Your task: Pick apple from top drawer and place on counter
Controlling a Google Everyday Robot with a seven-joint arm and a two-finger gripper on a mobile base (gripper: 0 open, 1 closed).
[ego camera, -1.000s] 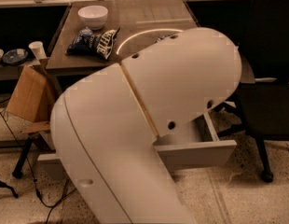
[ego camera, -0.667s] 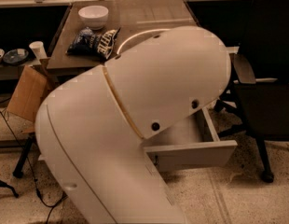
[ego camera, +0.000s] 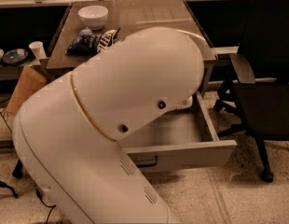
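Observation:
The top drawer (ego camera: pixel 182 154) stands pulled open below the counter (ego camera: pixel 149 17), with its dark handle (ego camera: pixel 147 162) at the front. The part of its grey floor (ego camera: pixel 172 132) that shows is bare. My big white arm (ego camera: pixel 112 125) fills the middle of the view and covers the drawer's left half. The gripper is hidden behind the arm, somewhere over the drawer's back. No apple shows.
A white bowl (ego camera: pixel 93 17) and dark snack bags (ego camera: pixel 91 40) lie on the counter's left part. A black office chair (ego camera: pixel 265 78) stands close to the right of the drawer. A paper cup (ego camera: pixel 37 50) and a brown bag (ego camera: pixel 25 85) are at the left.
My arm has swung to the left and away from the drawer's right side, so more of the drawer's inside and front shows.

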